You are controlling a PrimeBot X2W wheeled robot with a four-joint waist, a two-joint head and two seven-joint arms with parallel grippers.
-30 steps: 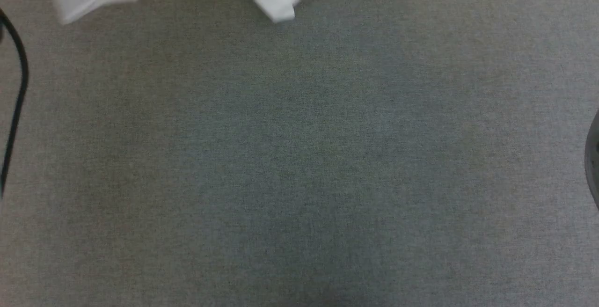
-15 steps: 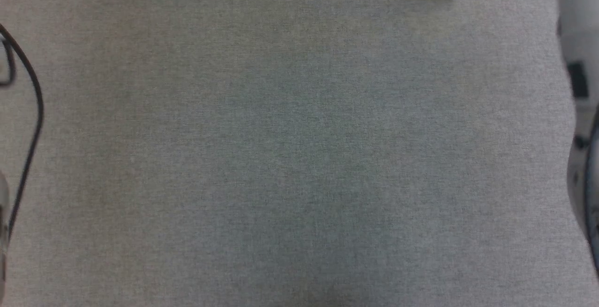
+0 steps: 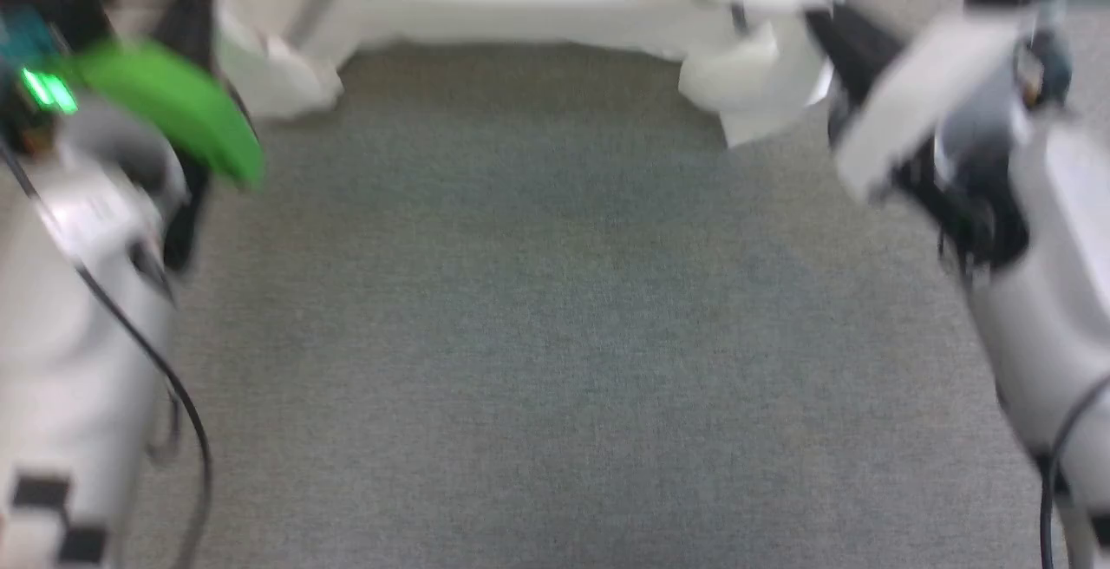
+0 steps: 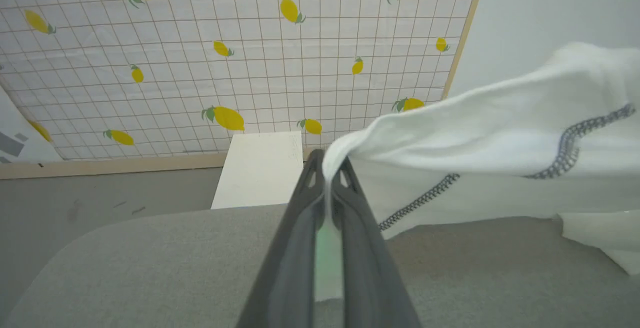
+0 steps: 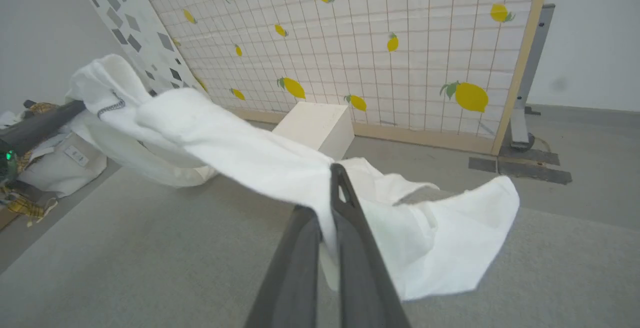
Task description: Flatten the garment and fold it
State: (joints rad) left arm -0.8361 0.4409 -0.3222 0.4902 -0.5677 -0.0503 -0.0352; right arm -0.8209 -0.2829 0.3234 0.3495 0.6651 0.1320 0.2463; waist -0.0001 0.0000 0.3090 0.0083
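Garment (image 5: 240,153) hangs stretched above the grey bench (image 3: 555,335), between left hand (image 4: 327,163) and right hand (image 5: 324,193), each pinching a fabric edge; light, limp, sagging mid-span; we judge the shoulder seams (image 4: 565,143) the firmest place to grip.

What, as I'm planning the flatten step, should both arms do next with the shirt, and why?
Probably lower both together, fabric taut, onto the grey table: the left gripper and right gripper are each shut on the garment, which hangs stretched between them above it, one end drooping.
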